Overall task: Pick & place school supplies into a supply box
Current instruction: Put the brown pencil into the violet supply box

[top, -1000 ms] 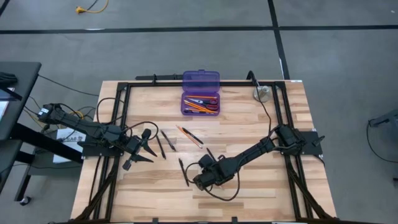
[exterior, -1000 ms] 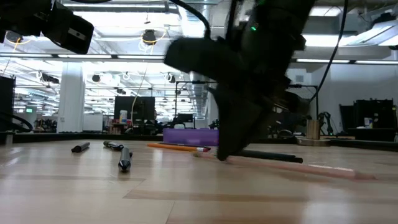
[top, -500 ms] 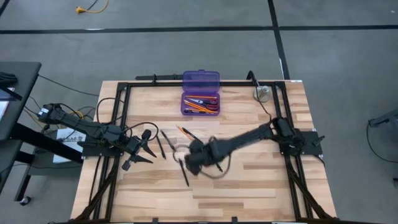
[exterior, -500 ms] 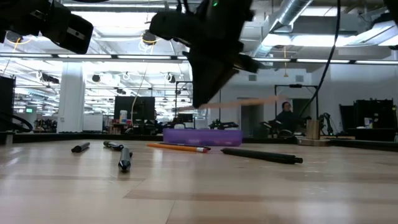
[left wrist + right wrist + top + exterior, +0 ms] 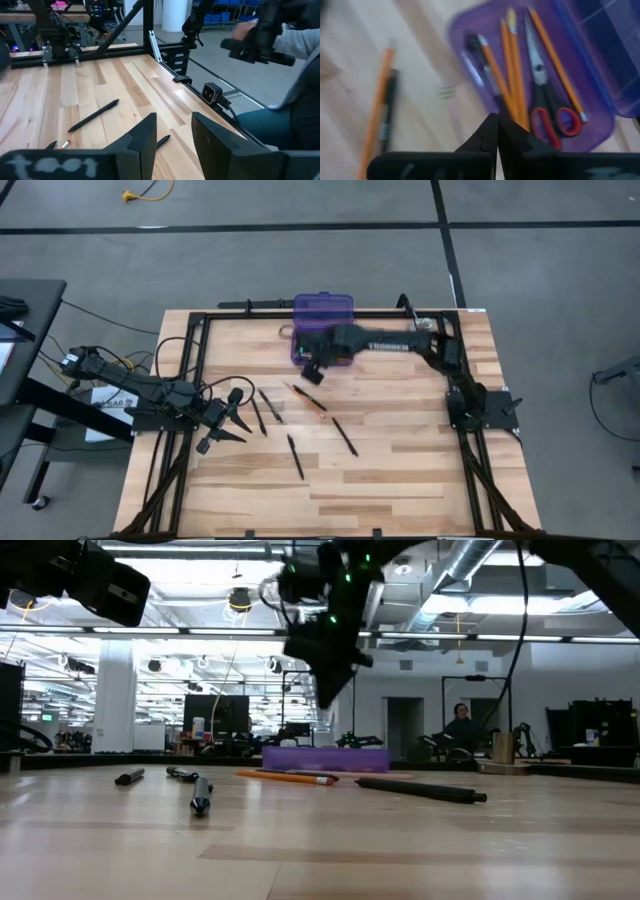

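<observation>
The wooden table carries two dark arms. The right arm reaches across the far side, its right claw pressed shut above the near left edge of the open purple supply box; whether it holds anything cannot be told. Inside the supply box lie orange pencils, a pen and red-handled scissors. The left claw rests at the table's left, partly open and empty. Black pens and a pencil lie loose mid-table.
</observation>
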